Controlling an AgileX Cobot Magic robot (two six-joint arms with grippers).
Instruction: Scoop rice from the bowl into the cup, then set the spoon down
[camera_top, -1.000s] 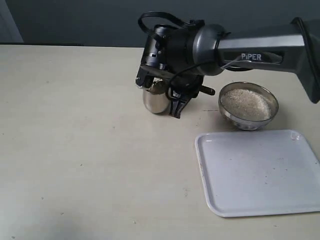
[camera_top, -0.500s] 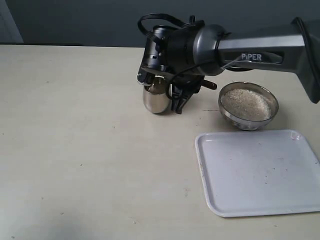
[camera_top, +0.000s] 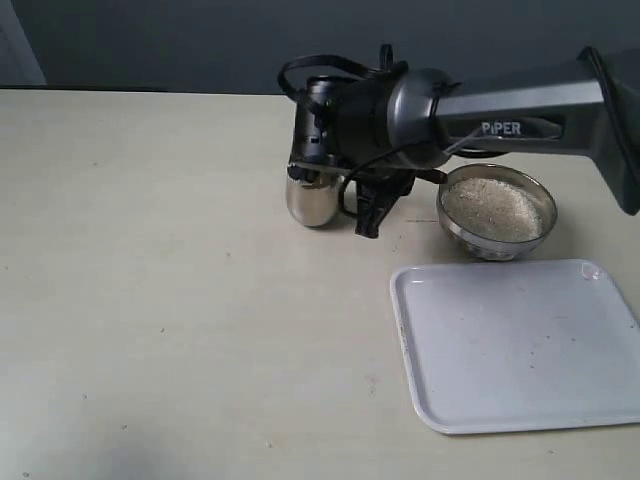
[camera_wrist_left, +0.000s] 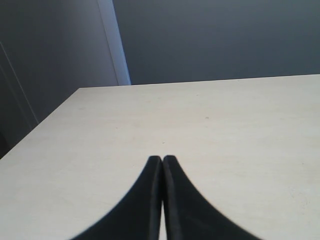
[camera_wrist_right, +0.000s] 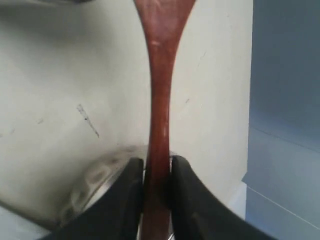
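Since half a second ago my right wrist has rolled and sunk a little, and my right claw (camera_top: 367, 214) has swung a touch toward the bowl (camera_top: 497, 243). The cup (camera_top: 312, 200) and bowl have not moved. That claw (camera_wrist_right: 156, 167) is pinching the thin handle of the wooden spoon (camera_wrist_right: 160, 75) between both fingers. The handle widens toward the scoop, which runs out of my wrist view. From outside, my wrist sits just over the cup's mouth and hides the scoop. My left claw (camera_wrist_left: 162, 161) is pressed together on nothing, above bare tabletop.

I count one steel cup, one dimpled steel bowl, one spoon and one white tray (camera_top: 520, 350). The rice (camera_top: 495, 207) is heaped in the bowl, which stands just beside the cup and near the tray's far edge.

The table (camera_top: 150, 250) is pale beige with a few small specks. A dark grey-blue wall stands behind it.
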